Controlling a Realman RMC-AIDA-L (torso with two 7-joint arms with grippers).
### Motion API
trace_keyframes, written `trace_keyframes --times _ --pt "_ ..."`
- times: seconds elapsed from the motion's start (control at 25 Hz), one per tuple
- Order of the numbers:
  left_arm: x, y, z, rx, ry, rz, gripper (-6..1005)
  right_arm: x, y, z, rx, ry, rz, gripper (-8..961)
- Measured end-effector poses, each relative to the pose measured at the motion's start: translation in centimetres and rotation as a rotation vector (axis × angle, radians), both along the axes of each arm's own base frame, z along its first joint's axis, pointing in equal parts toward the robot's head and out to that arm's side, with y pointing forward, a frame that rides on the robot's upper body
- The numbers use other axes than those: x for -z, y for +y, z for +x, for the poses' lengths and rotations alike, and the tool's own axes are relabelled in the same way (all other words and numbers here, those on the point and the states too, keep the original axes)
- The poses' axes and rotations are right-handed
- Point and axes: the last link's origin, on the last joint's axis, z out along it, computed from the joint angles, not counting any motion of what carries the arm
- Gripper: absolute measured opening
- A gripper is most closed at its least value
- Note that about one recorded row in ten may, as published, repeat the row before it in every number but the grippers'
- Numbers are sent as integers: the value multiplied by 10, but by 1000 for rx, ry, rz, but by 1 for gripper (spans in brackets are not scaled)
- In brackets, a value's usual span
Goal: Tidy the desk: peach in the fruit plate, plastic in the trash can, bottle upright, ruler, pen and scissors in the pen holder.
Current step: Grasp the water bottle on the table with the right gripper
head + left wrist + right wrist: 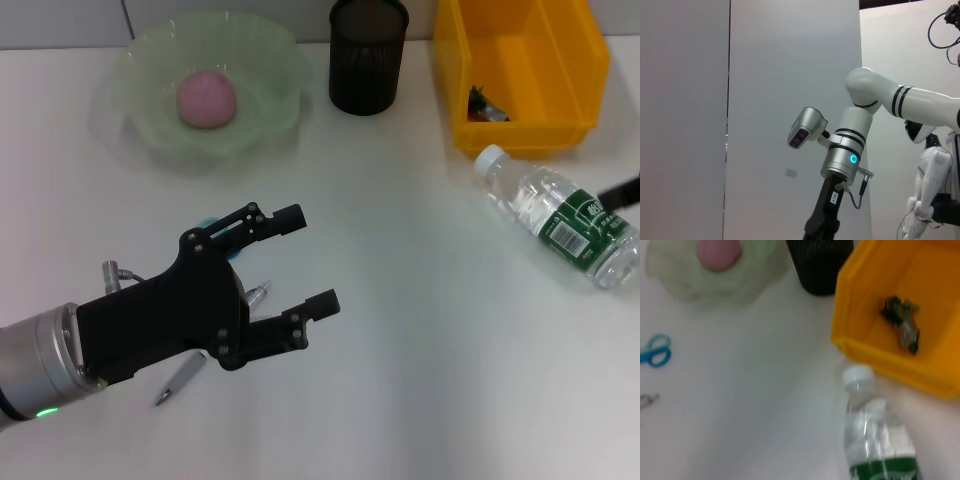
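The pink peach (207, 98) lies in the pale green fruit plate (270, 60) at the far left. A crumpled bit of plastic (487, 106) sits inside the yellow trash can (520, 135). The clear bottle (560, 215) with a green label lies on its side at the right, white cap toward the bin. My left gripper (308, 260) hangs open over the silver pen (183, 377) and the blue-handled scissors (655, 351), hiding most of both. Only the black tip of my right gripper (620, 190) shows, beside the bottle. The ruler is out of view.
The black mesh pen holder (367, 60) stands at the back between plate and bin. White tabletop stretches across the middle and front right. In the left wrist view my right arm (850, 145) stands before a grey wall.
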Motion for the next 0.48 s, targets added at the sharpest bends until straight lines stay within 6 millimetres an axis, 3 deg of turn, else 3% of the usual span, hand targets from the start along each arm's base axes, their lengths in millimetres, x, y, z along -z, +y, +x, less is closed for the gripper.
trace_keyframes --times 0.16,0.48 --pt "1 -1 0 -2 -2 -5 698 6 0 3 47 -20 -68 806" --pt "1 -2 0 -3 -6 -8 696 3 3 1 16 -54 -27 819"
